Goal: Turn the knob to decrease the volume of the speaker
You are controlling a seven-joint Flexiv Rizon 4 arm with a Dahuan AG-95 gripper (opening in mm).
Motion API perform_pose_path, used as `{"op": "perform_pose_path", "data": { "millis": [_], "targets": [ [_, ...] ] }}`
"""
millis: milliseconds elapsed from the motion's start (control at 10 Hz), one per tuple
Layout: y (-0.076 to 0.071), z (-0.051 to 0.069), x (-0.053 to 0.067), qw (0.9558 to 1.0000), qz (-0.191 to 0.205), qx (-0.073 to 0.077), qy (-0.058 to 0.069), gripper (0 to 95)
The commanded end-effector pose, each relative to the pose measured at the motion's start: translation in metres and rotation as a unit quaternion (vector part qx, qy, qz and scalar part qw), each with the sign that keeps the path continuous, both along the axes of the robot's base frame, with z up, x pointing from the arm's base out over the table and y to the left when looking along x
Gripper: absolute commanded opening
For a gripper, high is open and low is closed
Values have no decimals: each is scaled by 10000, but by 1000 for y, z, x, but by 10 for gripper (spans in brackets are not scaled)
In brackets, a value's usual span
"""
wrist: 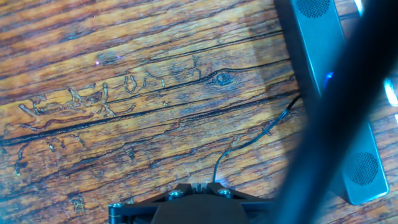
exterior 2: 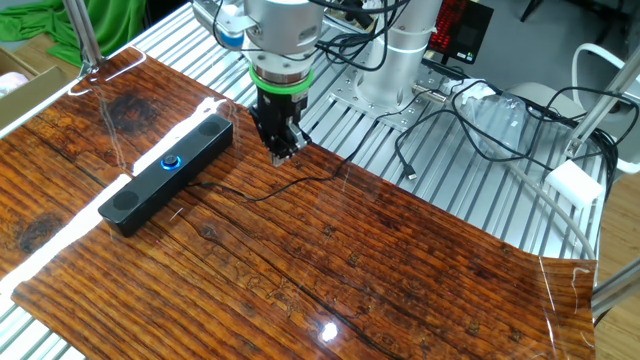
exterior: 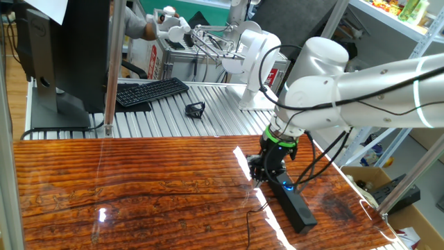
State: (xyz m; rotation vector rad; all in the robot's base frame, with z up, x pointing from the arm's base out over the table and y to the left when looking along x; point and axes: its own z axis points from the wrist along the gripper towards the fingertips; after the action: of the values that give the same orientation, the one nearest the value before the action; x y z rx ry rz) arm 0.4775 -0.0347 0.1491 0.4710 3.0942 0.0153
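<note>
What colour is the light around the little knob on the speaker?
Blue. A glowing blue ring circles the knob on the black speaker, clearest in the other fixed view.

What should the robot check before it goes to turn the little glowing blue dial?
1. Two-finger gripper shut: ok for now, but it must open to grasp.
2. Gripper above the small round black knob with the blue glow: not ok, it hangs beside the bar, over the wood.
3. Long slim black speaker bar lying flat on the wooden tabletop: ok.
4. Thin black cable away from the knob: ok.
5. Knob's present setting: cannot tell.
</note>
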Motion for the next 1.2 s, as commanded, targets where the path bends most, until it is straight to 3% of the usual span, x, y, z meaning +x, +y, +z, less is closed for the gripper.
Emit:
{"op": "perform_pose_path", "data": {
  "millis": [100,1200],
  "targets": [
    [0,-1,2,10000,26,-6,54,0],
    [-1,-6,0,9993,346,-148,23,0]
  ]
}}
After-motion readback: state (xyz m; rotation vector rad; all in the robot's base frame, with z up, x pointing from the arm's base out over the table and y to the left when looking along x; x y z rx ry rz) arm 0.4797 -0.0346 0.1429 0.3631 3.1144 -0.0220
